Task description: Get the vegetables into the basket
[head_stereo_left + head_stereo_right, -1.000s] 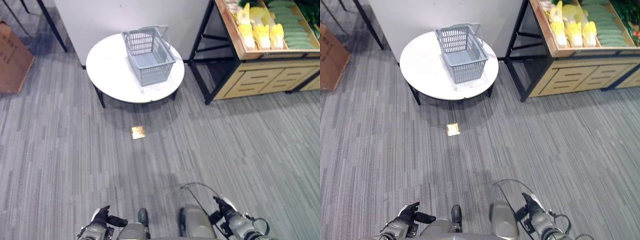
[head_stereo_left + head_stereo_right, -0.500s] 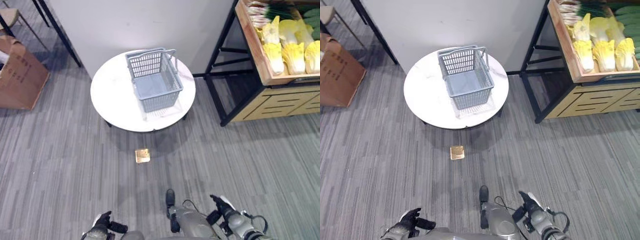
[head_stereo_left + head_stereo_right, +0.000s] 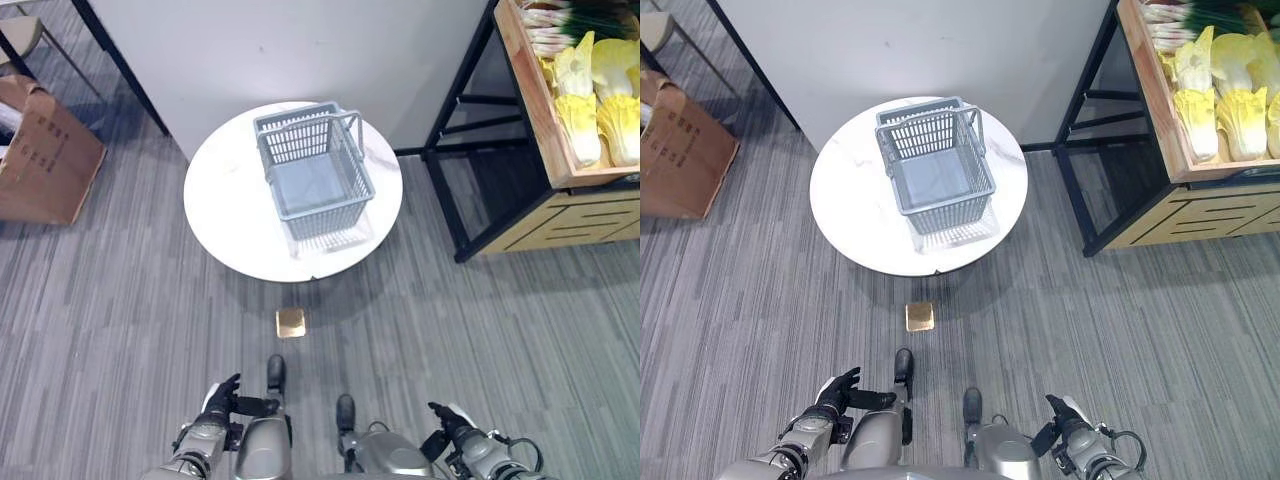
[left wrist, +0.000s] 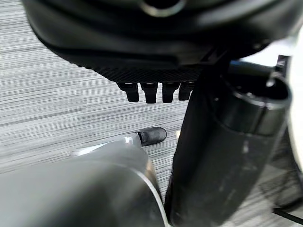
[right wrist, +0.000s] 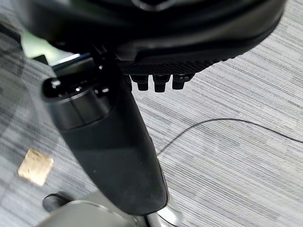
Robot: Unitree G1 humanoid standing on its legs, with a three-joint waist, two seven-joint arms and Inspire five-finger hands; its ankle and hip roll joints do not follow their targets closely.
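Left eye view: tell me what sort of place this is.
Probably a mock grocery shop: a wooden produce shelf holding cabbages, a grey shopping basket on a round white table, and carpeted floor.

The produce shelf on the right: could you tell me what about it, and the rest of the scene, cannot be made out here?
- Wooden shelf: cut off by the head views' right edge, so its full stock is unknown.
- Green vegetables: clipped by the top edge, type unclear.
- Cardboard box: contents out of sight.
- Small tan square on the floor: too small to identify.
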